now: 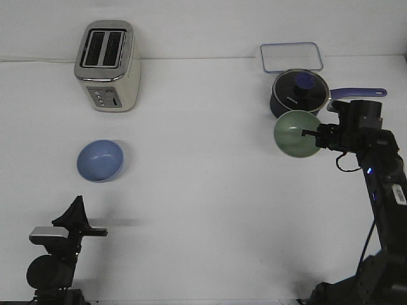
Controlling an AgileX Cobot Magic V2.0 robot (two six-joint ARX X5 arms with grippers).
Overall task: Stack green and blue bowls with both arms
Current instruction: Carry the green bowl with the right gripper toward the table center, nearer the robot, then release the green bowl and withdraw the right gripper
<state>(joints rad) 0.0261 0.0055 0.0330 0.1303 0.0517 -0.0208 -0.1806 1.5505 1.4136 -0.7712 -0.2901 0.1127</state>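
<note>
Green bowl [296, 133] in right gripper [313, 133], overlapping saucepan [299, 89] edge.

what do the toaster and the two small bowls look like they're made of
Toaster: cream body with a shiny silver top, probably painted and polished metal, going by the glints. Blue bowl and green bowl: plain, slightly glossy, small highlights; ceramic or plastic, can't tell which.

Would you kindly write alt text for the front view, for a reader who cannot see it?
The right gripper holds a green bowl by its rim, tilted, in front of a lidded navy saucepan. A blue bowl sits on the white table near a toaster; the left gripper waits low.
</note>
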